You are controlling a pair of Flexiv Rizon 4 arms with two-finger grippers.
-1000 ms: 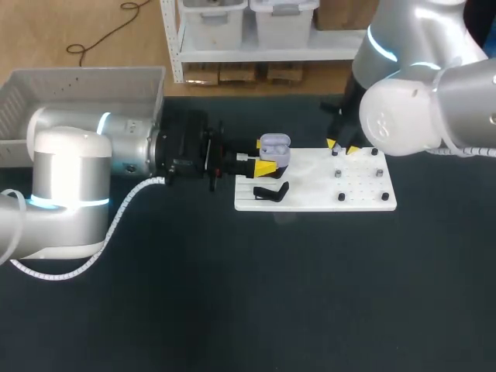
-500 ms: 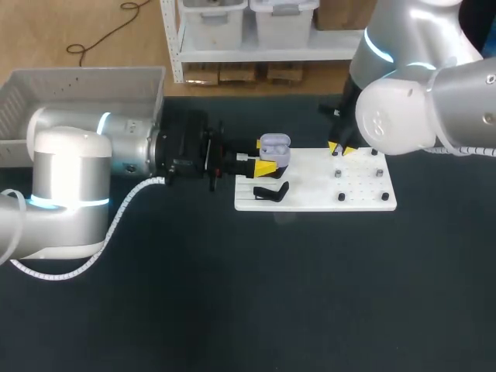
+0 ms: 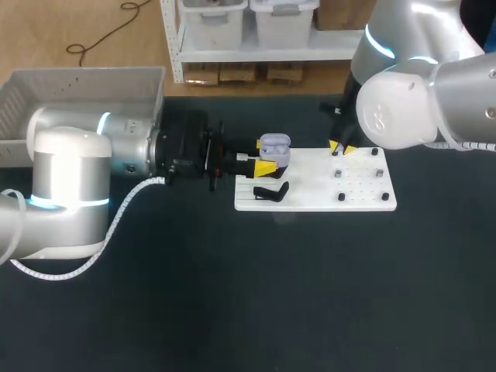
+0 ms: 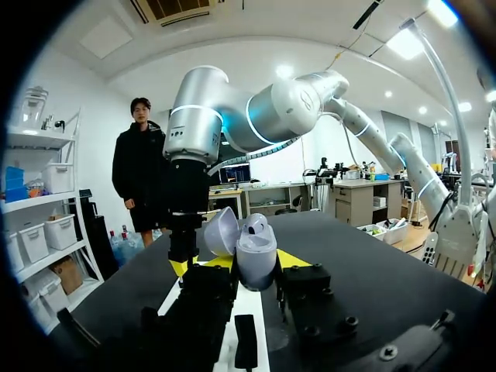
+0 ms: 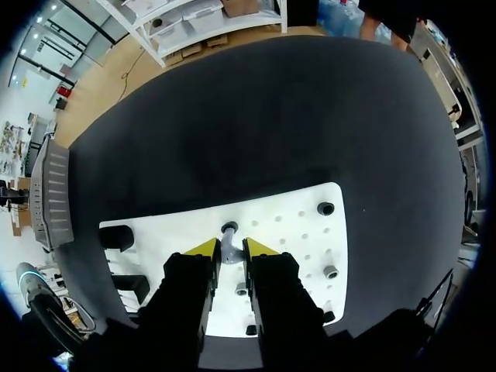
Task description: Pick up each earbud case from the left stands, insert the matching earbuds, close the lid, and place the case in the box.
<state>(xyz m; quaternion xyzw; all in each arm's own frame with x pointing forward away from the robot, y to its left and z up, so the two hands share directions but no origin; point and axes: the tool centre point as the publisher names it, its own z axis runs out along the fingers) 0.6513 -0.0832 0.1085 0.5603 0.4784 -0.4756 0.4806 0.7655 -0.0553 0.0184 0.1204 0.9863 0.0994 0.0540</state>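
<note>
My left gripper (image 3: 267,165) is shut on a lavender earbud case (image 3: 274,149) and holds it upright with its lid open over the left end of the white board (image 3: 310,198). In the left wrist view the case (image 4: 256,256) sits between the yellow fingertips (image 4: 289,258), its lid (image 4: 220,232) tipped back. My right gripper (image 3: 340,147) stands at the board's far edge. In the right wrist view it (image 5: 231,248) is shut on a small grey earbud (image 5: 230,249) resting by a peg (image 5: 229,229).
A black stand (image 3: 271,191) lies on the board near the case. Several black pegs (image 3: 339,173) dot the board's right half. A grey mesh box (image 3: 77,85) sits at the table's far left corner.
The right gripper's fingers have drawn together around the earbud, and the right arm shifted slightly. The left arm and the case have not moved.
</note>
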